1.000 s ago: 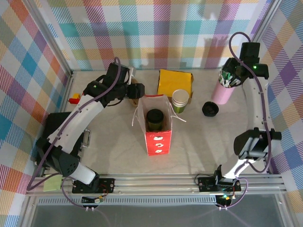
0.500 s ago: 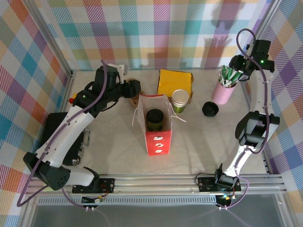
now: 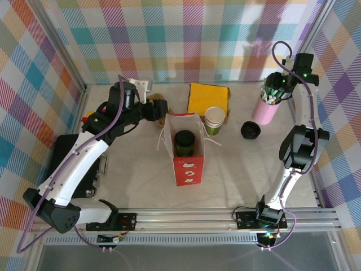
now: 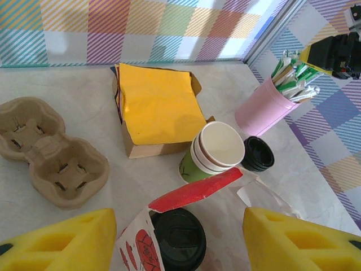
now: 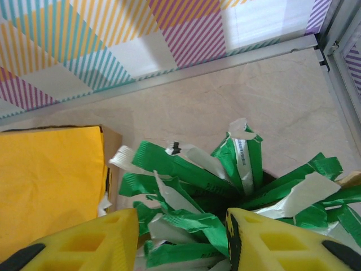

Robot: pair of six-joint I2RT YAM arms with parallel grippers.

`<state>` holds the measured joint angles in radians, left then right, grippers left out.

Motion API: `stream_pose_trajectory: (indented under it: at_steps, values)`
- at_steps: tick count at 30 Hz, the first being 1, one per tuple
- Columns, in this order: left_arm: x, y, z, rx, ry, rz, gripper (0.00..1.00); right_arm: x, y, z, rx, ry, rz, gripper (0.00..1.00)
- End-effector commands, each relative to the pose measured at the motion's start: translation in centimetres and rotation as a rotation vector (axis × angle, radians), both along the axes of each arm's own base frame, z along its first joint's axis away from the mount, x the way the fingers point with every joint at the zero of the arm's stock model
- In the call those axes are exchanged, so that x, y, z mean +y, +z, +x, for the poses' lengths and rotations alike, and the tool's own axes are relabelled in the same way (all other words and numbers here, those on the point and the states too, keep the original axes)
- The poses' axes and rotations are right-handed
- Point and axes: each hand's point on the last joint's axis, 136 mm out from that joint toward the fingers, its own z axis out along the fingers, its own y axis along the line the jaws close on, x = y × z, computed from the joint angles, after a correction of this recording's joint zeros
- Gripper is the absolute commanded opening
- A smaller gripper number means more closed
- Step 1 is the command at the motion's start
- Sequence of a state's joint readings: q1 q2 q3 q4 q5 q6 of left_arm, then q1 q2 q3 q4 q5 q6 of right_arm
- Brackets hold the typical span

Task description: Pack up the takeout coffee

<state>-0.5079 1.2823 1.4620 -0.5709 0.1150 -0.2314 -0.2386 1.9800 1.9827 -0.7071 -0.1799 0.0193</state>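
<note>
Takeout coffee [image 3: 184, 142] sits lidded inside red bag [image 3: 186, 168], so my left gripper [image 4: 179, 240] hangs wide, empty; right gripper [image 5: 180, 237] straddles the sticks [image 5: 186, 175], jaws half apart, grip uncertain, probably fetching one.

Bright, even light falls from above. Shadows on the table [image 3: 135, 175] are faint and soft-edged. Both wrist views are sharp farther off, while the near left fingers [image 4: 62, 240] look soft. The top view stretches slightly at its corners.
</note>
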Motion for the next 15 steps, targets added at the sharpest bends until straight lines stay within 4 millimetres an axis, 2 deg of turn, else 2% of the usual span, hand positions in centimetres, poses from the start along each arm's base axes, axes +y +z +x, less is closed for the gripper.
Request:
stream_pose_trajectory:
  at_steps: [1,9,15]
  values:
    - [0.1,0.7,-0.1,-0.037,-0.013,-0.012,0.61,-0.6,0.4,0.6,-0.039,0.018,-0.059,0.45]
    - [0.4,0.5,-0.4,-0.041,-0.003,-0.016,0.60,-1.3,-0.5,1.2,-0.036,0.020,-0.100,0.32]
    - [0.4,0.2,-0.1,-0.034,0.000,-0.004,0.60,-1.7,-1.4,1.5,-0.022,0.025,-0.109,0.30]
